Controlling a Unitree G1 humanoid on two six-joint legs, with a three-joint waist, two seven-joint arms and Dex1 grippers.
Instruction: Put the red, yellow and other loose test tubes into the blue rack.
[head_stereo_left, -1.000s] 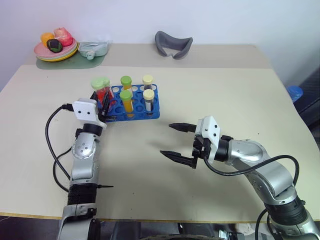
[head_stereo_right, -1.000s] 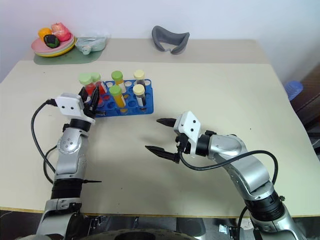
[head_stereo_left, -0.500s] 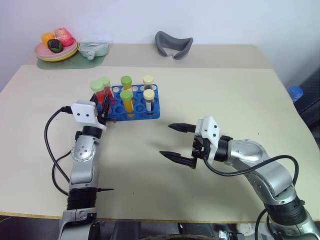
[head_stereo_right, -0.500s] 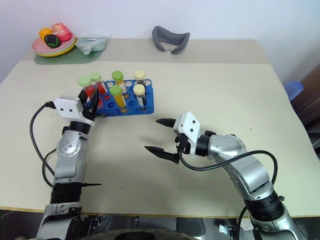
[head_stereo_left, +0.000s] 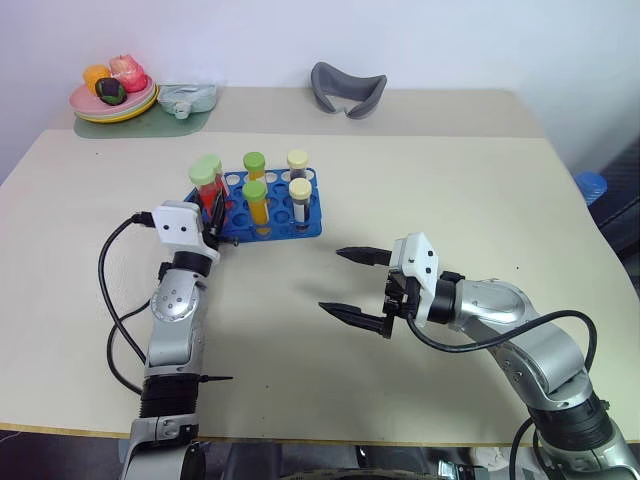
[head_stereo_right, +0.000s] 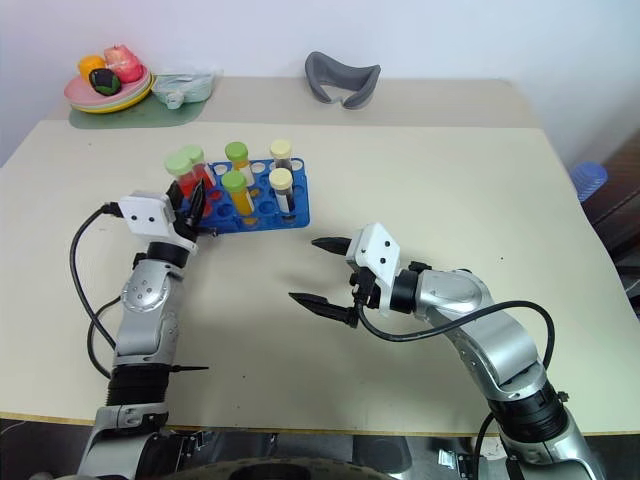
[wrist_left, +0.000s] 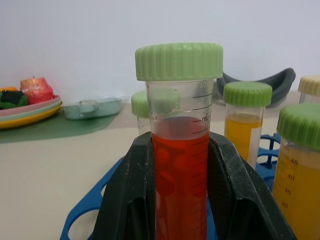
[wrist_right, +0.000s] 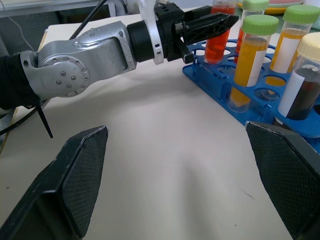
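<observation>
The blue rack (head_stereo_left: 304, 228) stands left of the table's middle. In it are yellow tubes with green caps (head_stereo_left: 256, 200) and dark tubes with pale caps (head_stereo_left: 298, 198). At the rack's left end my left gripper (head_stereo_left: 213, 207) is shut on a red test tube (wrist_left: 181, 165) with a green cap. Its fingers (wrist_left: 131, 190) press the tube from both sides, and the tube stands upright with its lower end down in the rack. A second green-capped tube (wrist_left: 141, 103) stands just behind it. My right gripper (head_stereo_left: 331, 279) hangs open over bare table right of the rack, holding nothing.
A plate of toy fruit (head_stereo_left: 112, 95) and a pale green dish (head_stereo_left: 186, 98) sit at the far left corner. A grey curved piece (head_stereo_left: 346, 90) lies at the back middle. A blue object (head_stereo_left: 590, 185) shows beyond the table's right edge.
My left wrist has shifted slightly to the right with the red tube, which now stands straighter. The right gripper has kept still and open.
</observation>
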